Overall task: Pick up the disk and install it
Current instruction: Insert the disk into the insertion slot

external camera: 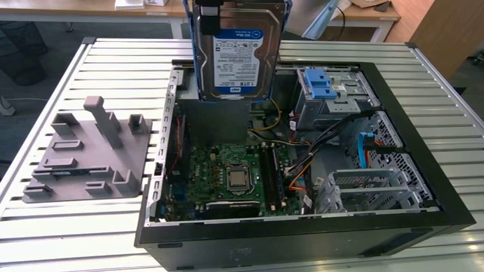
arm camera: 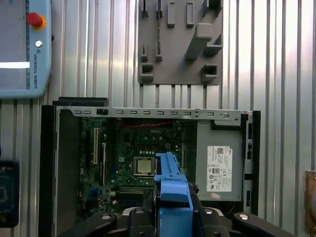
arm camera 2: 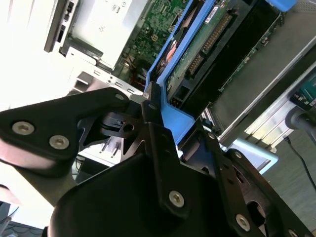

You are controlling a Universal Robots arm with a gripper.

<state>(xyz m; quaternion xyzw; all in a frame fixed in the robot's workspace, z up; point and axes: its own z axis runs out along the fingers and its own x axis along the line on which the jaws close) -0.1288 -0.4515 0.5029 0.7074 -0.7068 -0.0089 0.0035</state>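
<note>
Exterior view: disk [external camera: 238, 54] top cut off at picture edge.
Disk: long axis upright, label facing near, above open computer case [external camera: 302, 241].
Hand [arm camera 2: 148, 101]: clamped on disk's blue carrier [arm camera 2: 173, 118].

Free air between disk [external camera: 238, 48] and motherboard [external camera: 226, 170]; cables [external camera: 336, 129] beside drive cage [external camera: 332, 96].

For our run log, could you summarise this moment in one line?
hand: shut on disk | disk: upright above open case | installed: no

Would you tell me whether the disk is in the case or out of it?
Out. The disk hangs upright above the open case in the exterior view; the gripper clamps its carrier.
</note>
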